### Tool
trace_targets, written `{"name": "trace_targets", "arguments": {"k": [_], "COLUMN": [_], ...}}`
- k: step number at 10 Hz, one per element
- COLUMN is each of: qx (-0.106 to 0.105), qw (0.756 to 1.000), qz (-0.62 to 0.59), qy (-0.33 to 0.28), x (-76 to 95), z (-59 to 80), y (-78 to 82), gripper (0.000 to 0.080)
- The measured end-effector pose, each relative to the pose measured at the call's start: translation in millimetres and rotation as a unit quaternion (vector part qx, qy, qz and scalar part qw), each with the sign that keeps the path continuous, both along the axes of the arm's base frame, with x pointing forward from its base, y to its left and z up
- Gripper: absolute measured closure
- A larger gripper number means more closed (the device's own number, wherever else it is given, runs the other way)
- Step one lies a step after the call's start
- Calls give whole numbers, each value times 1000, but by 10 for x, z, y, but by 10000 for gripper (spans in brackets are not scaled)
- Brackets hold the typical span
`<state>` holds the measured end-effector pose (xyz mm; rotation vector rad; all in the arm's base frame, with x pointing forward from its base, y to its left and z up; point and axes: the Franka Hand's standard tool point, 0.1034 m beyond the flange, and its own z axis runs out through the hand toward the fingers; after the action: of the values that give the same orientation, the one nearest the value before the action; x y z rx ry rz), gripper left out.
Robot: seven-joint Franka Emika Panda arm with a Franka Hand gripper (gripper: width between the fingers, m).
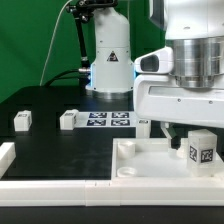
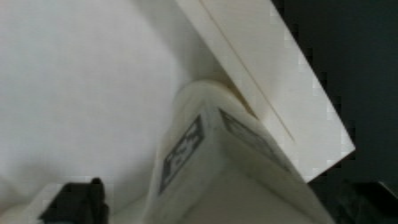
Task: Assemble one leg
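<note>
Below the wide-open, empty fingers [image 1: 200, 128], the leg [image 1: 201, 150] stands in the white tray's [image 1: 135, 160] corner; seating it squarely likely matters.

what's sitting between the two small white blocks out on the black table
Nothing: in the exterior view, bare black table separates the leftmost leg from the second leg.

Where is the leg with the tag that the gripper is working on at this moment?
In the exterior view, the leg stands at the right, inside the white tray-like part, directly under the open gripper.
</note>
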<state>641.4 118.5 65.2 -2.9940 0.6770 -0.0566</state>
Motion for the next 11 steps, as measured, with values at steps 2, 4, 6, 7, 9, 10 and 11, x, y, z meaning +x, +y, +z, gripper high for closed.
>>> {"name": "trace_targets", "arguments": {"k": [2,4,6,7,9,10,11], "qx": [-8,-17,-24,-24,-24,-24,-24], "qw": [996,985,971,970,971,971,973], "qz": [87,174,238,240,238,237,229], "qy": [-5,-11,-16,-16,-16,-16,-15], "x": [0,11,19,22,20,20,20], "z": [4,22,29,29,24,24,23], "y": [4,-13,-26,-33,-34,-35,-36], "gripper": [150,150,150,150,409,510,510]}}
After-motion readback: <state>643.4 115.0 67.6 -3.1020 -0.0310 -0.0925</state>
